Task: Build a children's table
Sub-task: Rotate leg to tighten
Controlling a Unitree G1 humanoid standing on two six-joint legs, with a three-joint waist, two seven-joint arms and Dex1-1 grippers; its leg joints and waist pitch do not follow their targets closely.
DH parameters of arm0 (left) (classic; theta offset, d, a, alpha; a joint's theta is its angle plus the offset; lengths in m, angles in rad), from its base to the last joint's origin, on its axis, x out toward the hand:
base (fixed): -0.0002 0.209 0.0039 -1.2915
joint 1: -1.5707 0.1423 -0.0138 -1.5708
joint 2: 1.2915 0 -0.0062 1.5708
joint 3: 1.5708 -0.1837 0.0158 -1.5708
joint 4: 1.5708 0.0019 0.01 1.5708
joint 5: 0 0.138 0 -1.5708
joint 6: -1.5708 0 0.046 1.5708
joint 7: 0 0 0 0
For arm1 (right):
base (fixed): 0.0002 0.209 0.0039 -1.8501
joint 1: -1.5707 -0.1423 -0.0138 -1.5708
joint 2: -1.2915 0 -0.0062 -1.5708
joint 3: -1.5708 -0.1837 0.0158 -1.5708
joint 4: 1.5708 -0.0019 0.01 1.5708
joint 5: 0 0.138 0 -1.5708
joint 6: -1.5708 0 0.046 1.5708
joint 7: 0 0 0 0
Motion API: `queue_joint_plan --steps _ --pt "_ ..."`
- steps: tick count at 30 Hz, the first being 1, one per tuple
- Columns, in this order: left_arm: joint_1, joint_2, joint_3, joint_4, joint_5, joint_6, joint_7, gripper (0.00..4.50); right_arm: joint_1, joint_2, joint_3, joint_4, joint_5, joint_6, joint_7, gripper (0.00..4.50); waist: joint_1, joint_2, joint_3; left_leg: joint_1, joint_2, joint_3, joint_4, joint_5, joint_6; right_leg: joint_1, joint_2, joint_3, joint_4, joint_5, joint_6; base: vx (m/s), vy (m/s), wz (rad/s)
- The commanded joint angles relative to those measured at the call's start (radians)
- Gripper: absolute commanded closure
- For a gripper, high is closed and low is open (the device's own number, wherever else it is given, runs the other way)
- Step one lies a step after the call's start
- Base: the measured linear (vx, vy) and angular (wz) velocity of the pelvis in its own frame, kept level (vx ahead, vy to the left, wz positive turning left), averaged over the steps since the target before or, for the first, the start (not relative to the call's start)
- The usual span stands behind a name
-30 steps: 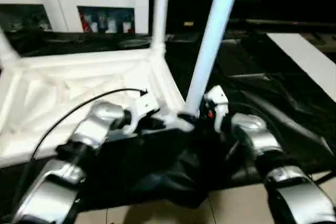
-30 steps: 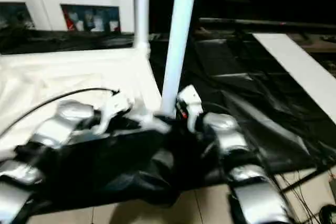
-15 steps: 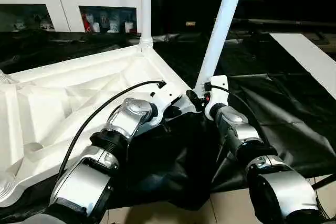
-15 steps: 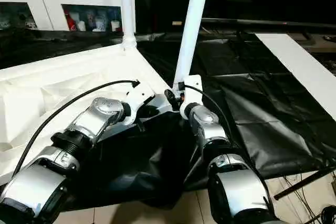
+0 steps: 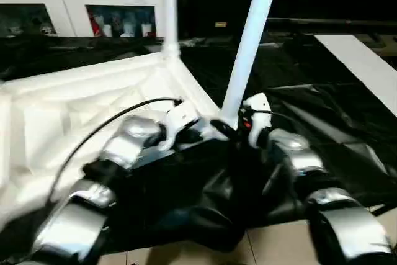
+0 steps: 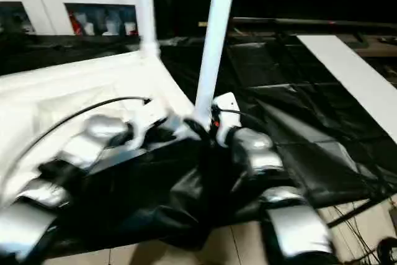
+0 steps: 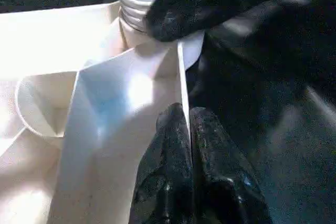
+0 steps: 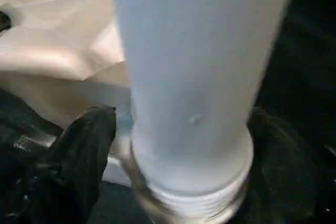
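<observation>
Left claw is pinched shut on a thin rib of the table top, likely to steady it. Right claw stands spread, one finger either side of the near leg, whose threaded base meets the socket at the top's near corner. Another leg stands at the far corner. Black sheeting covers the surface; white cabinets lie behind.

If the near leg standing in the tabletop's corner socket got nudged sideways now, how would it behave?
The near leg is long, leans, and only its threaded base sits in the tabletop socket, so it would probably wobble or tip. As a hollow-looking plastic tube it likely stays stiff and light. Its smooth surface may slip.
</observation>
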Motion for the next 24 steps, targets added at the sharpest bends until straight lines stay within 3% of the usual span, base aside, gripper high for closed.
queue_joint_plan --steps 1,3,5,7,11,15,24 --pt "0.04 0.024 -0.043 -0.036 -0.023 -0.039 -0.129 4.5 0.032 -0.051 0.047 -0.054 -0.022 0.022 0.171 0.35 0.008 0.005 -0.058 0.0 0.028 0.002 -0.05 -0.11 0.125 0.06 -0.06 0.046 -0.057 -0.015 -0.28 0.0 0.0 0.0" --pt "0.052 0.056 -0.058 -0.069 -0.032 -0.054 -0.194 4.5 0.056 -0.09 0.074 -0.089 -0.027 0.023 0.266 0.35 0.015 0.005 -0.058 0.003 0.028 0.004 -0.049 -0.109 0.131 0.058 -0.058 0.046 -0.054 0.006 -0.292 0.0 0.0 0.0" --pt "0.056 0.069 -0.061 -0.083 -0.037 -0.055 -0.225 4.5 0.06 -0.106 0.078 -0.091 -0.03 0.008 0.295 0.35 0.022 0.007 -0.056 0.006 0.03 0.005 -0.052 -0.119 0.118 0.057 -0.057 0.045 -0.054 -0.009 -0.294 0.0 0.0 0.0" --pt "0.063 0.087 -0.059 -0.107 -0.053 -0.045 -0.267 4.5 0.059 -0.124 0.078 -0.104 -0.009 0.023 0.352 0.35 0.026 0.01 -0.053 0.008 0.034 0.006 -0.055 -0.156 0.083 0.054 -0.057 0.045 -0.057 -0.061 -0.285 0.0 0.0 0.0" --pt "0.068 0.096 -0.057 -0.125 -0.054 -0.04 -0.279 4.5 0.048 -0.119 0.064 -0.109 0.006 0.027 0.365 0.35 0.031 0.013 -0.055 0.008 0.033 0.006 -0.054 -0.143 0.066 0.055 -0.058 0.046 -0.055 -0.053 -0.281 0.0 0.0 0.0" --pt "0.07 0.096 -0.059 -0.131 -0.055 -0.038 -0.285 4.5 0.055 -0.113 0.065 -0.133 0.02 0.047 0.386 0.35 0.032 0.011 -0.057 0.006 0.031 0.006 -0.053 -0.122 0.071 0.058 -0.056 0.045 -0.051 -0.021 -0.282 0.0 0.0 0.0" --pt "0.082 0.101 -0.057 -0.147 -0.057 -0.026 -0.298 4.5 0.078 -0.107 0.076 -0.147 0.015 0.071 0.426 1.16 0.04 0.012 -0.057 0.007 0.031 0.007 -0.052 -0.113 0.073 0.057 -0.058 0.044 -0.05 -0.02 -0.284 0.0 0.0 0.0"
